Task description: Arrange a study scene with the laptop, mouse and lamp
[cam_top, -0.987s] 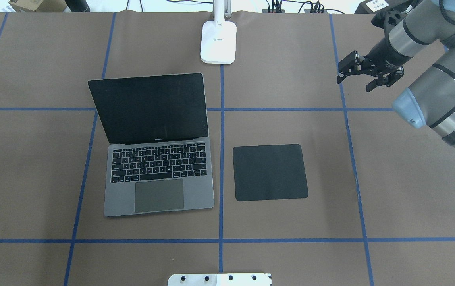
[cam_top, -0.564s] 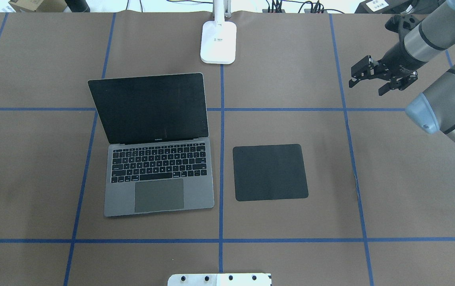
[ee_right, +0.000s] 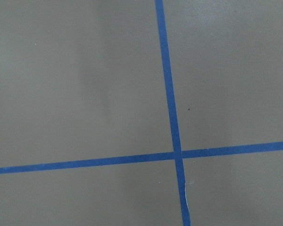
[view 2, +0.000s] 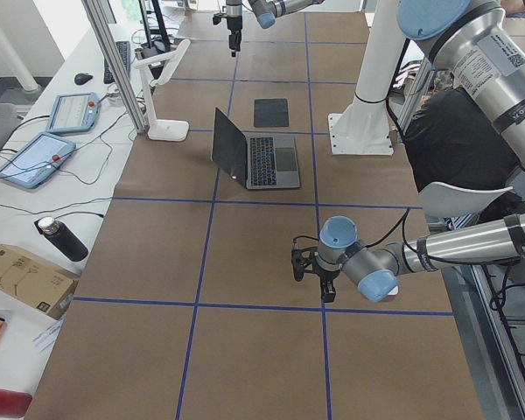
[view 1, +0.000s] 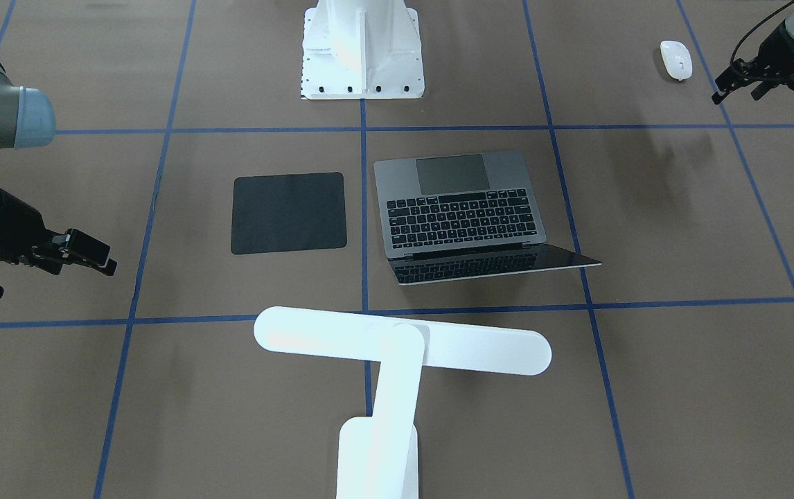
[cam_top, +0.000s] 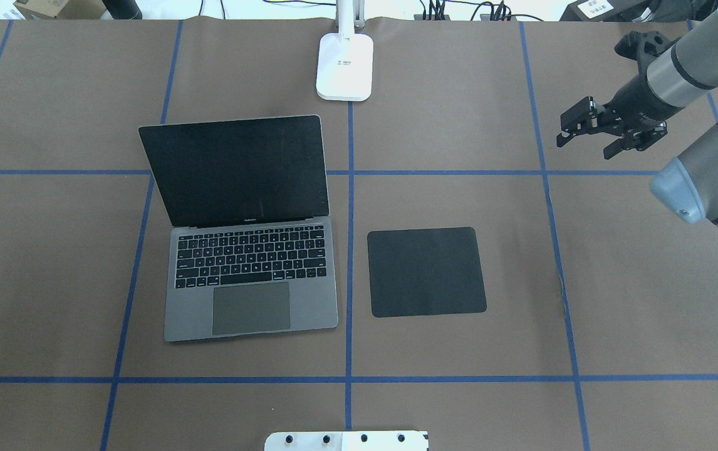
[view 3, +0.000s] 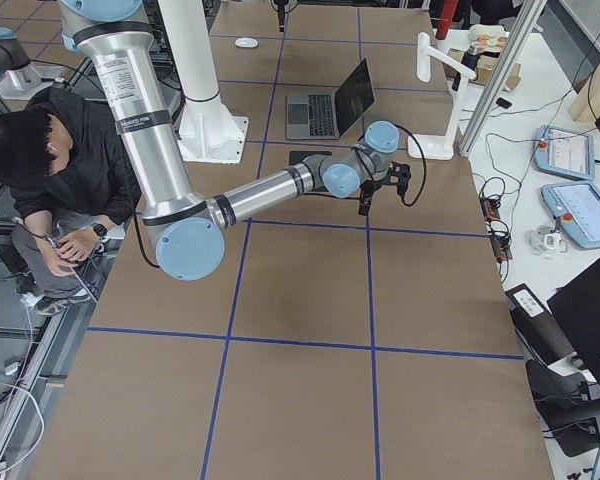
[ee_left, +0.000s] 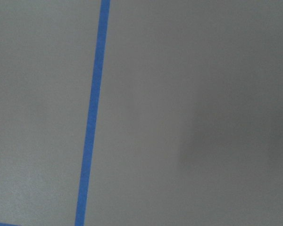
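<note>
The open grey laptop [cam_top: 249,282] sits left of centre, screen raised, with the lamp's base [cam_top: 344,66] behind it at the far edge. Seen from the front, the lamp's bar head [view 1: 404,343] hangs over the space ahead of the laptop [view 1: 463,208]. The white mouse [view 1: 676,59] lies near the robot's side of the table at the left end, outside the overhead view. My left gripper [view 1: 736,90] hovers open just beside the mouse, apart from it. At the far right, my right gripper [cam_top: 584,145] stands open and empty above the table.
A flat black square mat [cam_top: 426,271] lies right of the laptop. The white robot pedestal [view 1: 362,48] stands at the near middle edge. A seated person [view 3: 40,150] is beside the table behind the robot. Both wrist views show only brown paper and blue tape.
My right gripper has drawn back to the right, away from the lamp's base, staying open. The laptop, mat and lamp have not moved.
</note>
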`<state>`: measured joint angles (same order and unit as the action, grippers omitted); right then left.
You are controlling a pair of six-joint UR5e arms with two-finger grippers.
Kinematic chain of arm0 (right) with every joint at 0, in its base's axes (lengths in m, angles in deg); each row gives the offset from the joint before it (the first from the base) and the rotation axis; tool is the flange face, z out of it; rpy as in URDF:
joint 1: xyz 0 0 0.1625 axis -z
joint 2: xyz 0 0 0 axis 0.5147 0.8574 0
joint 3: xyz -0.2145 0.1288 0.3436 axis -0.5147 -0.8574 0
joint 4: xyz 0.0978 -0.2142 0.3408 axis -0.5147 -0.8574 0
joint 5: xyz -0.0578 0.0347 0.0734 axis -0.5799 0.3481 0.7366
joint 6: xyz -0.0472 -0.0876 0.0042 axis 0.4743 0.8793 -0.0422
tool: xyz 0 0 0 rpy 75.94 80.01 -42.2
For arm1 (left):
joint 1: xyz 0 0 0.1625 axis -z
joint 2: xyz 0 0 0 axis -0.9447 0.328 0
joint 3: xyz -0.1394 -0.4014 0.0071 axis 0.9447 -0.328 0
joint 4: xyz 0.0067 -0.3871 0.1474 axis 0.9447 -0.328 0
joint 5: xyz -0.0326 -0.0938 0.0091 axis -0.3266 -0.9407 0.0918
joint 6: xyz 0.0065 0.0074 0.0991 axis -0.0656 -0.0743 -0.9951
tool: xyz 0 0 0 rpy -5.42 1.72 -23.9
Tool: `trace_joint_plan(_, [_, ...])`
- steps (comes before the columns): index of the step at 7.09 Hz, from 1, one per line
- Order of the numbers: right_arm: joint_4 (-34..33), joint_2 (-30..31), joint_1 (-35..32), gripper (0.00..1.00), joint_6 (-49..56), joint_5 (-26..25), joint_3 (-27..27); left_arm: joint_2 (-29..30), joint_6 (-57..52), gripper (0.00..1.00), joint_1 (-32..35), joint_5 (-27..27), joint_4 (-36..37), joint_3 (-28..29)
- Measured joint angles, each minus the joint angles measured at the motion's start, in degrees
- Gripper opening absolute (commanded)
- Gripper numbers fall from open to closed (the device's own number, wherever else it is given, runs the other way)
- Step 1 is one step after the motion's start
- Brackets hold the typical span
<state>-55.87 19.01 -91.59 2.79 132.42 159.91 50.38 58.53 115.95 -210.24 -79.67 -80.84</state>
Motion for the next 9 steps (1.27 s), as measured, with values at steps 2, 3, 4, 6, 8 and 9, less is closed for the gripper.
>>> trace_joint_plan(2, [-0.04, 0.98, 0.23, 0.99, 0.0, -0.35, 0.36, -0.23, 9.43, 1.0, -9.14, 4.14, -3.02, 0.08])
trace_joint_plan(3, [-0.02, 1.32, 0.49, 0.99, 0.0, -0.83, 0.39, -0.28, 13.14, 1.0, -13.91, 6.59, -4.19, 0.09])
trace_joint_plan(4, [-0.01, 1.49, 0.85, 0.99, 0.0, -1.36, 0.39, -0.47, 15.26, 1.0, -17.79, 8.05, -5.18, 0.09])
trace_joint_plan(6, [0.0, 1.7, 1.69, 0.99, -0.05, -2.28, 0.32, -1.77, 16.31, 1.0, -22.35, 8.77, -7.14, 0.1])
trace_joint_plan(8, [0.0, 1.84, 2.59, 1.0, -0.08, -3.36, 0.32, -4.84, 16.45, 1.0, -25.13, 8.84, -10.24, 0.1])
trace_joint_plan(9, [0.0, 1.87, 2.8, 0.99, -0.09, -3.55, 0.32, -5.65, 16.49, 1.0, -26.29, 8.84, -10.95, 0.1])
